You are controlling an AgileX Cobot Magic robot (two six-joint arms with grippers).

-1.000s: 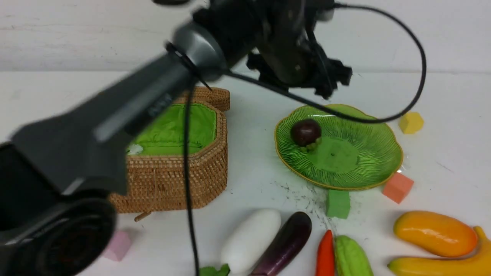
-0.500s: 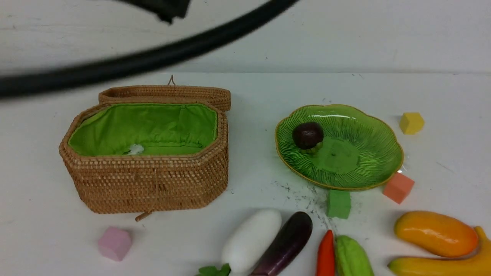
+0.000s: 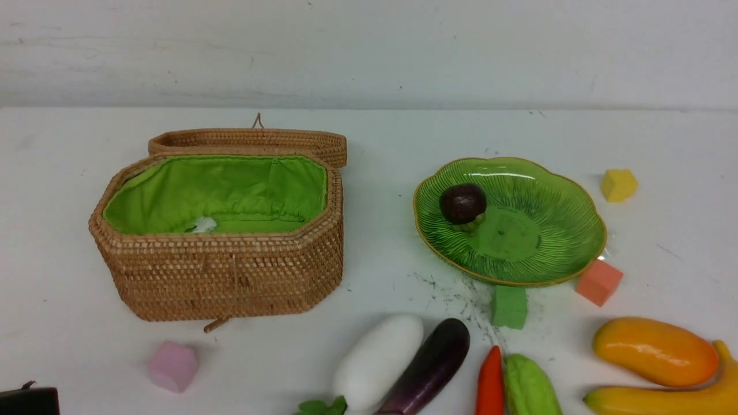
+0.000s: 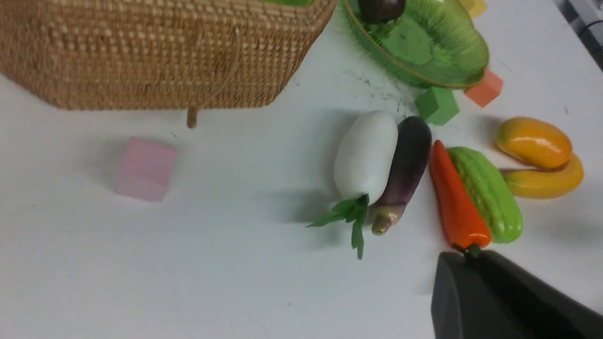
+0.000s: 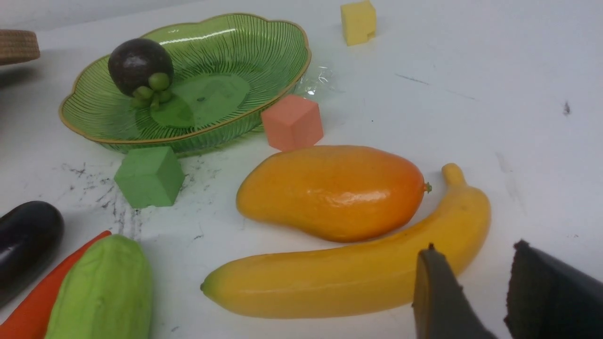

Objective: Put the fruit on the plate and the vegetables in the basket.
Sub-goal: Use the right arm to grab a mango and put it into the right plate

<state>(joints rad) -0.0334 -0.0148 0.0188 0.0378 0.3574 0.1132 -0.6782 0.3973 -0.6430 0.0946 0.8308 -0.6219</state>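
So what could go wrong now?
The banana lies right beside the mango, so the right pincer, open near it, might nudge both. The radish and eggplant lie side by side; grabbing one may roll the other. The mangosteen sits on the slope of the plate and could roll if bumped.

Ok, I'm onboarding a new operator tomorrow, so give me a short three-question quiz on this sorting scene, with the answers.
1. True or false: the basket has its lid open.
2. How many vegetables wait outside the basket? A) two B) four C) six
3. Which fruit is already on the plate?

Key:
1. True.
2. B.
3. The mangosteen.
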